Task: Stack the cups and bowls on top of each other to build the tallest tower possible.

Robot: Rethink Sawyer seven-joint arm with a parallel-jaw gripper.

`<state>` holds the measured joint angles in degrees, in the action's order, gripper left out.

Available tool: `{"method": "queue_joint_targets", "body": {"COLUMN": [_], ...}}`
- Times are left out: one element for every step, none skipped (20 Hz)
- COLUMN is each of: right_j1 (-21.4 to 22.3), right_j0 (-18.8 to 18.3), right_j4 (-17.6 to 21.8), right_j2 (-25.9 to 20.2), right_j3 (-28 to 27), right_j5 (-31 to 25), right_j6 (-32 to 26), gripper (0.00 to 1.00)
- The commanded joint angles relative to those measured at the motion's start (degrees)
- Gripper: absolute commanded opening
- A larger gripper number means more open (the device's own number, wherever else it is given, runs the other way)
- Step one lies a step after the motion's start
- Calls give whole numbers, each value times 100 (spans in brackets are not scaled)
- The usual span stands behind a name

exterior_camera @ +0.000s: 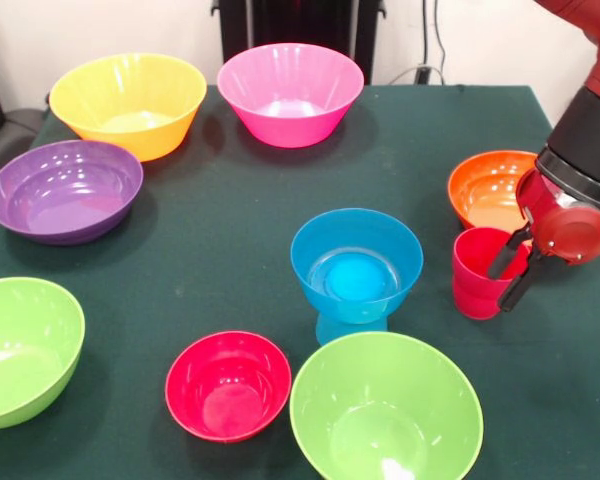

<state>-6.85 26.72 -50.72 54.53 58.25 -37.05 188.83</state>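
Front view | hand straddles red-pink cup's rim, one finger inside, one outside, apparently gripping | orange bowl just behind | blue bowl beside, atop blue cup

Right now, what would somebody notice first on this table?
Probably the blue bowl in the middle, perched on an upturned light blue cup like a little tower. To its right, the red and black gripper reaches into the red-pink cup, one finger inside the rim and one outside. Big bright bowls ring the green table, such as the pink bowl at the far edge.
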Motion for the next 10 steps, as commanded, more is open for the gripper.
{"method": "queue_joint_targets", "body": {"right_j1": [-271, -264, -256, -247, -241, -234, -213, -203, -177, -170], "right_j0": [-94, -93, -95, -96, -96, -98, -100, -102, -102, -102], "right_j4": [144, 142, 135, 132, 125, 125, 123, 125, 123, 126], "right_j2": [-1093, -1101, -1117, -1130, -1141, -1152, -1186, -1203, -1251, -1269], "right_j3": [-90, -83, -76, -67, -60, -57, -39, -36, -10, -3], "right_j5": [91, 114, 141, 154, 169, 182, 196, 189, 210, 215], "right_j6": [455, 446, 438, 434, 442, 439, 419, 411, 380, 370], "gripper": [100, 100, 100, 100, 100, 100, 100, 100, 100, 100]}}
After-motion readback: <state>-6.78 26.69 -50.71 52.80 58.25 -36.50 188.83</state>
